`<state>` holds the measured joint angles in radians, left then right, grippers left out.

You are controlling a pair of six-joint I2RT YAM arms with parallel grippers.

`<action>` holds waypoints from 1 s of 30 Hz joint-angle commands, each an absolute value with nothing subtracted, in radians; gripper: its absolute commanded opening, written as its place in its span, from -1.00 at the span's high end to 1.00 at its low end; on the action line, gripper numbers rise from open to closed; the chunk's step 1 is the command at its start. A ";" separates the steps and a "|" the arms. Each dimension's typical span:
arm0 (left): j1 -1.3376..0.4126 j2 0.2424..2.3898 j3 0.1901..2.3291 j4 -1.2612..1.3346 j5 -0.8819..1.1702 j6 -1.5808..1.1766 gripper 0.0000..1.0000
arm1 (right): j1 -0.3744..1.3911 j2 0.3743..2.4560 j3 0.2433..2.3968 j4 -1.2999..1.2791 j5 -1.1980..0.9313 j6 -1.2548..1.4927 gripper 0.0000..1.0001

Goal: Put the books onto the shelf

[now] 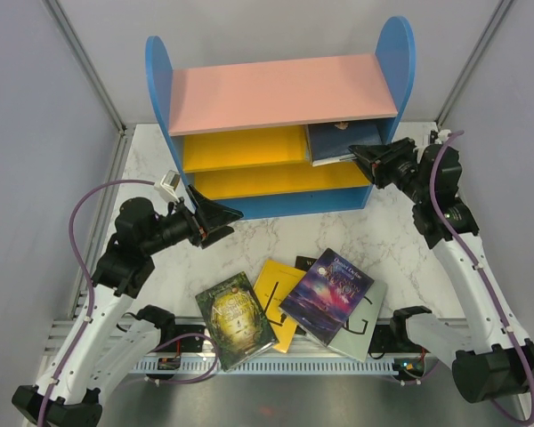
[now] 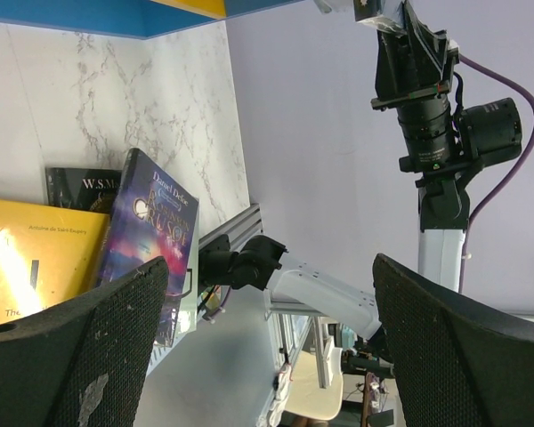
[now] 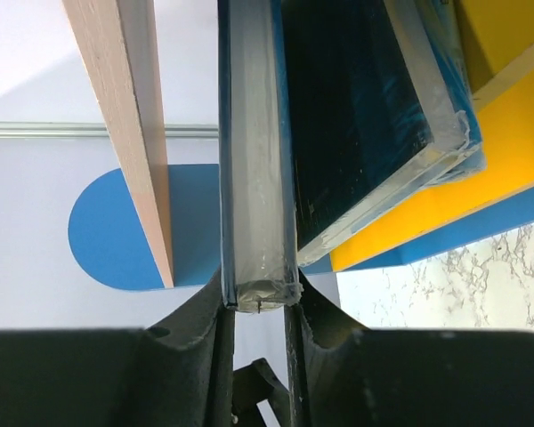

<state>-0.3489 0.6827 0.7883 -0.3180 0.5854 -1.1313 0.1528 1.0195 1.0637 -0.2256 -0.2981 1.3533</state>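
Right wrist view: the right gripper [image 3: 260, 301] has its jaws clamped on the end of a thin blue-edged book [image 3: 254, 178], one pad against each cover. The book is held flat, partly inside the shelf [image 3: 116, 233]. The pink top board [image 3: 125, 107] is to its left in the frame. To its right a dark navy book [image 3: 356, 116] lies on the yellow shelf board [image 3: 507, 151].

Top external view: the right arm reaches into the right end of the upper compartment, upper right of centre. The left gripper [image 1: 221, 216] hovers at left of centre, just in front of the blue base, jaws wide apart and empty.

Five books lie in an overlapping fan on the tabletop [image 1: 400, 233], lower centre:
- green-gold book [image 1: 236, 318]
- yellow book [image 1: 280, 298]
- purple book [image 1: 331, 286]
- pale grey "G" book [image 1: 365, 327]
- black book [image 1: 304, 261], only a corner showing

Judgement: this is the placing step for the second book, so most of the task remains.

Risks from here:
- The grip sits on one end only, so the far end may sag or swing and catch the top board.
- Pushing further in could shove the navy book, or shift the whole shelf.
- A thin paperback lying on another book may slide out once the jaws part.
- The jaws could drag the book back out on withdrawal if they open too little.
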 commanded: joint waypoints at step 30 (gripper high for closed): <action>-0.345 0.713 0.811 -0.337 0.615 -1.051 -0.89 | 0.138 0.963 1.106 -0.339 -0.420 1.284 -0.90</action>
<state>-0.3489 0.6994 0.7975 -0.3222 0.5858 -1.1110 0.1432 0.9840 1.1133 -0.3050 -0.3653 1.3128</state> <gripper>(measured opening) 0.949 0.949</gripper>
